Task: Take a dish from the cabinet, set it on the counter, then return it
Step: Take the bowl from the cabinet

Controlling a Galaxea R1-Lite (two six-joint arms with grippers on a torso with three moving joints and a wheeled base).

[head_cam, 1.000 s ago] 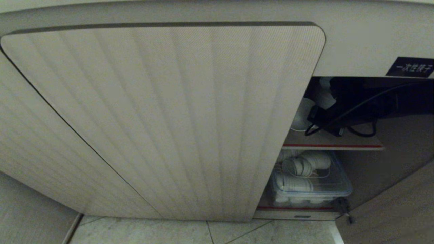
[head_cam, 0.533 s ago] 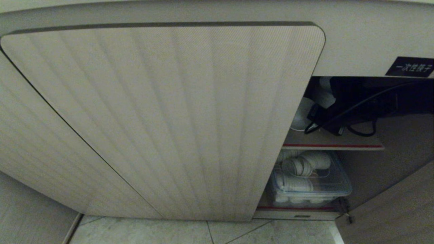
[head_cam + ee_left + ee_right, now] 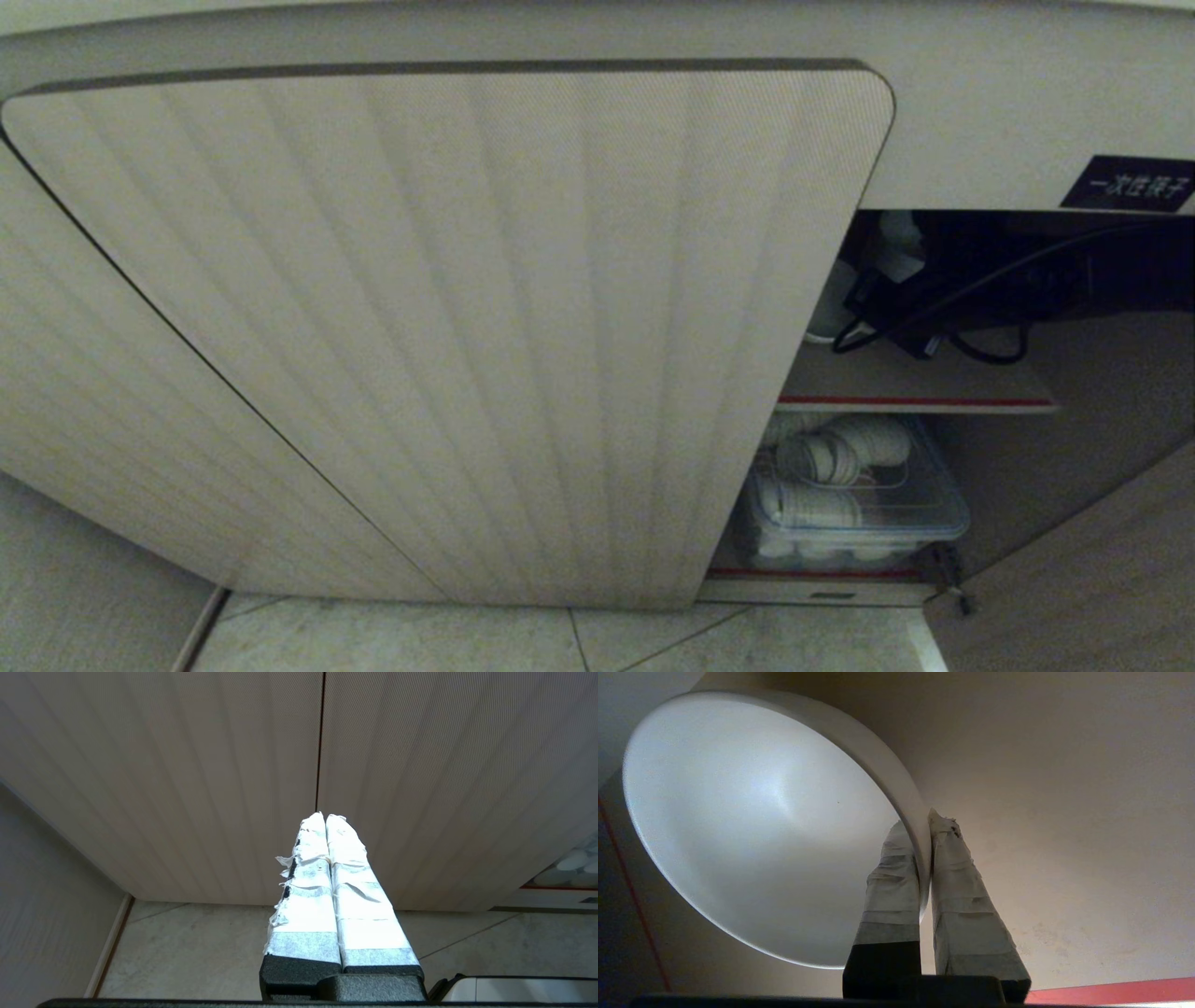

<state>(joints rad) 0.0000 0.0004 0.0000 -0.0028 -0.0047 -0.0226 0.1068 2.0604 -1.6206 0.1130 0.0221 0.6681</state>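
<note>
The dish (image 3: 752, 826), a plain white bowl, hangs tilted on its side over the cabinet's upper shelf (image 3: 920, 387). My right gripper (image 3: 922, 826) is shut on its rim, one taped finger inside the bowl and one outside. In the head view only a sliver of the dish (image 3: 826, 313) shows past the edge of the ribbed door (image 3: 467, 327), with my black right arm (image 3: 971, 280) reaching into the open compartment. My left gripper (image 3: 325, 819) is shut on nothing and hangs low before the closed doors. The counter is out of view.
On the lower shelf stands a clear plastic bin (image 3: 934, 523) with several white dishes. A black label (image 3: 1128, 184) sits above the opening. The opened door (image 3: 1102, 560) stands at the right. Tiled floor (image 3: 560, 639) lies below.
My right gripper has risen slightly with the dish, and less of the dish now shows past the door edge. The left arm has not moved.
</note>
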